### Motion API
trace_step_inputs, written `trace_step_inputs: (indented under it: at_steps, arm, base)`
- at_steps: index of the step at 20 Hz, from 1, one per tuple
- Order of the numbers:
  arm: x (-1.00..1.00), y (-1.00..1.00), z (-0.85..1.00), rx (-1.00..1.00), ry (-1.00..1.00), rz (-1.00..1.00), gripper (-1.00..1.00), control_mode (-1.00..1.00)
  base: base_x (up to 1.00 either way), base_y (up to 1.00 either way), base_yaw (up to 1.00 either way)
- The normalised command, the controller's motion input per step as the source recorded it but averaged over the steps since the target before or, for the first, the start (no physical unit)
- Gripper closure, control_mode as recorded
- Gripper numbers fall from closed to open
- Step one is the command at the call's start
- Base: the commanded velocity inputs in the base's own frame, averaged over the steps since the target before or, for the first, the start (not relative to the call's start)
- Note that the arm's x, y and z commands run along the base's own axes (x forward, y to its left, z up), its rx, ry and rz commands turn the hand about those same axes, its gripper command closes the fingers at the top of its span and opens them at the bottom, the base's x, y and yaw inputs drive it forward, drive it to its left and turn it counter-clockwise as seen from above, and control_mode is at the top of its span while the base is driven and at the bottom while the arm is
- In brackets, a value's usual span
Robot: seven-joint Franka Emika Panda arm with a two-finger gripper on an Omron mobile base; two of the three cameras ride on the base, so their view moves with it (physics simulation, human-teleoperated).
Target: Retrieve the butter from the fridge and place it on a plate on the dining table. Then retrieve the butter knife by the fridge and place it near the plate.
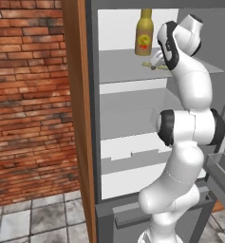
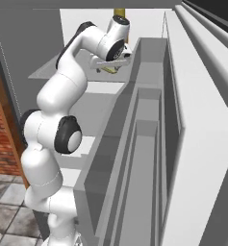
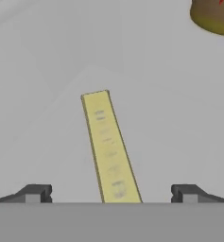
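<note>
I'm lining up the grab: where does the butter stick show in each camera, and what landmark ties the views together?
Left base view: the butter is a thin yellow sliver on the upper fridge shelf, right under the hand.
Right base view: a yellow edge under the hand, mostly hidden.
Hand view: a long pale-yellow stick lying between the open fingertips.
Shared landmark: the olive-yellow bottle, beside the butter on the same shelf.

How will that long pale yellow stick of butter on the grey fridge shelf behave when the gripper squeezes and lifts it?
The pale yellow butter stick looks slim and flat, so probably light and unlikely to roll. Lying between the open gripper fingertips, it may pivot if pinched off-centre. The smooth grey fridge shelf could let it slide.
</note>
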Motion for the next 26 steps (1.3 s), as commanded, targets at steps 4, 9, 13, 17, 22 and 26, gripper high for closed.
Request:
trace_step_inputs:
  at_steps: [4, 9, 13, 17, 22, 26]
  arm:
    - [0.04, 0.02, -0.46, 0.00, 0.00, 0.08, -1.00, -1.00]
    - [0.02, 0.00, -0.28, 0.00, 0.01, 0.09, -1.00, -1.00]
    - [-0.09, 0.00, -0.12, 0.00, 0.00, 0.06, 1.00, -1.00]
    - [-0.14, 0.01, -0.02, 0.00, 0.00, 0.04, 1.00, -1.00]
    - [-0.05, 0.06, -0.05, 0.00, 0.00, 0.02, 1.00, -1.00]
    - [-0.04, 0.08, -0.02, 0.01, -0.01, -0.04, 1.00, -1.00]
  base:
    - [0.00, 0.00, 0.00]
    - [0.00, 0.00, 0.00]
    - [0.00, 0.00, 0.00]
    - [0.00, 0.00, 0.00]
    - [0.00, 0.00, 0.00]
    - [0.00, 0.00, 0.00]
